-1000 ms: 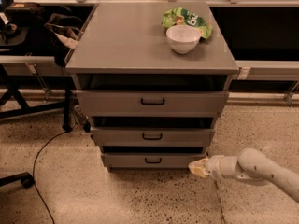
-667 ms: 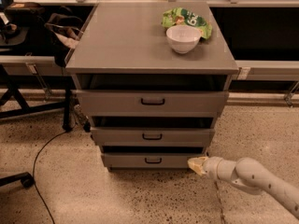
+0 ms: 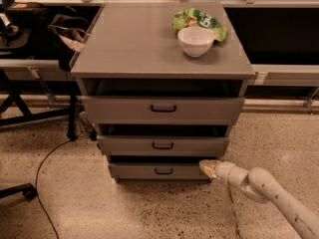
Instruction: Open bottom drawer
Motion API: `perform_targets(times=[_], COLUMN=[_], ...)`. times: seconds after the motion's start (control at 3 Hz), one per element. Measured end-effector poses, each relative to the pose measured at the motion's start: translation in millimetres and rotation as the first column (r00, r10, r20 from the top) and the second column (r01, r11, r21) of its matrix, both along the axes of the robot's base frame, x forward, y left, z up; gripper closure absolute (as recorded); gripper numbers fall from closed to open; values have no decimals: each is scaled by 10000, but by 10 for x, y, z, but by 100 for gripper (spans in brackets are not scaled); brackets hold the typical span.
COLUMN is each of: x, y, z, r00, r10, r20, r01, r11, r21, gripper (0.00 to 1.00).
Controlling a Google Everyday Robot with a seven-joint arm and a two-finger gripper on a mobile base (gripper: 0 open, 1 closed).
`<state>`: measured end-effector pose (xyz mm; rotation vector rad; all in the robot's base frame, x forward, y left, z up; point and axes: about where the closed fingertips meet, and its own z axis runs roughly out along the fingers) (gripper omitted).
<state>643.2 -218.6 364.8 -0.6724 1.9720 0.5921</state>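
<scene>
The grey cabinet (image 3: 159,59) has three drawers. The bottom drawer (image 3: 139,172) is the narrowest, with a small black bar handle (image 3: 163,171), and its front sits near the floor. My gripper (image 3: 208,167) comes in from the lower right on a white arm (image 3: 269,190). Its yellowish tip is at the right end of the bottom drawer's front, level with the handle and well to the right of it. The mid-sized drawer (image 3: 163,146) and the widest top drawer (image 3: 162,109) are above.
A white bowl (image 3: 196,41) and a green snack bag (image 3: 199,20) lie on the cabinet top. A black cable (image 3: 47,163) runs over the speckled floor at left. A chair base (image 3: 20,190) and dark furniture legs stand at left. A ledge runs behind.
My gripper has moved slightly left and down, closer to the right end of the bottom drawer's front. The drawers look unmoved.
</scene>
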Motion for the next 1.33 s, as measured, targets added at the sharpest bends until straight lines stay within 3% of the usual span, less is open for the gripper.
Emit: perform_targets(times=[0.33, 1.0, 1.33], x=[0, 181, 328], y=[0, -29, -49], z=[-1, -442, -703], r00=[10000, 9900, 9857], r10=[-2, -1334, -1611], r20=[1, 457, 497], r01=[2, 1334, 1620], r11=[10000, 9911, 9867], r21=[-1, 36, -145], gripper=[100, 100, 100])
